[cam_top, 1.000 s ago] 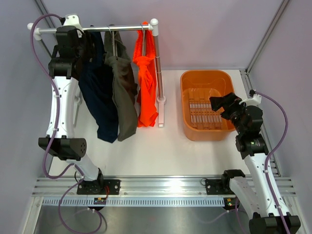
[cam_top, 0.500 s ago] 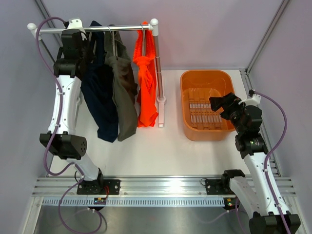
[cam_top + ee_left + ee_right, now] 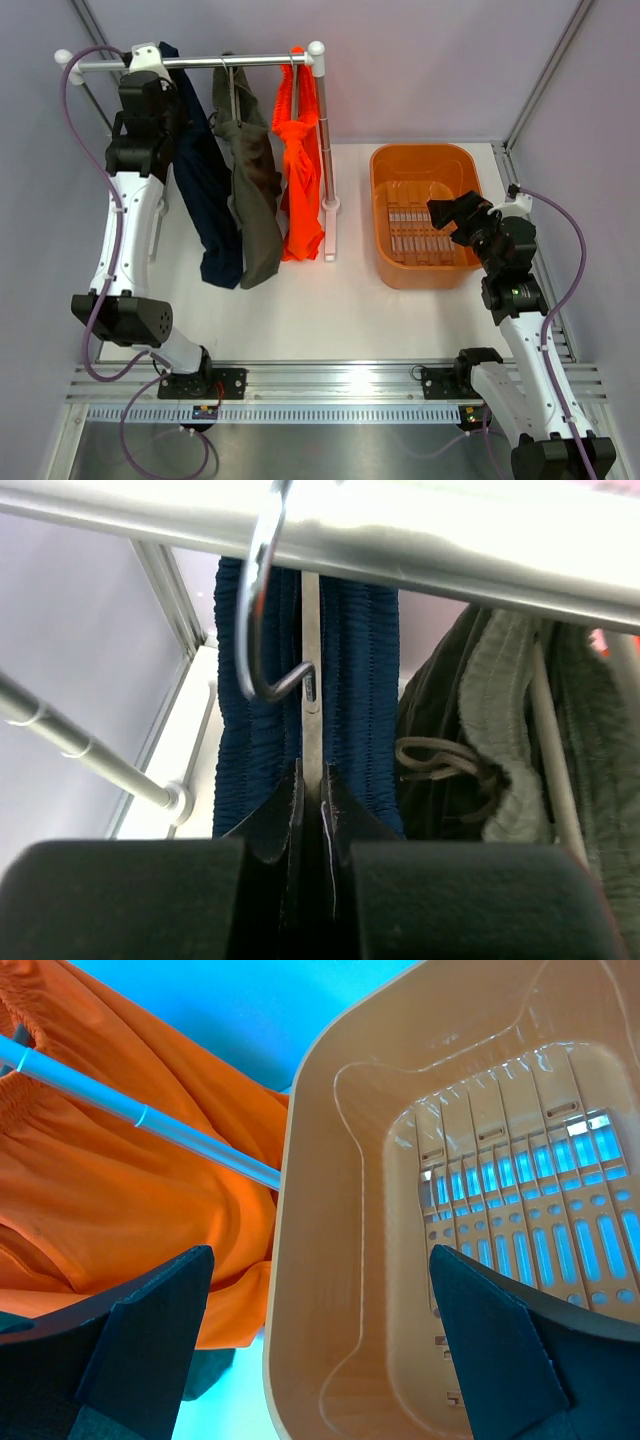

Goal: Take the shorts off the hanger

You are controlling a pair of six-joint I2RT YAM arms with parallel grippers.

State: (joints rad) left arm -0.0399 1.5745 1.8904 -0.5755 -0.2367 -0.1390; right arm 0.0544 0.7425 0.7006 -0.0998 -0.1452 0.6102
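At upper left, the left gripper (image 3: pixel 312 800) is clenched on the hanger of the navy shorts (image 3: pixel 205 190), which hang on the rail (image 3: pixel 250 60) beside the olive shorts (image 3: pixel 256 185) and the orange shorts (image 3: pixel 300 180), while the right gripper (image 3: pixel 320 1255) gapes over the basket (image 3: pixel 425 150) edge at right.

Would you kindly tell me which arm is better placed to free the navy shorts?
Left: left gripper is shut at the waistband of the navy shorts; right gripper hangs open over the basket.

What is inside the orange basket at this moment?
Nothing shows inside the orange basket: only its bare slotted floor, in both the top and right wrist views. The open right tool hides its near right corner from above.
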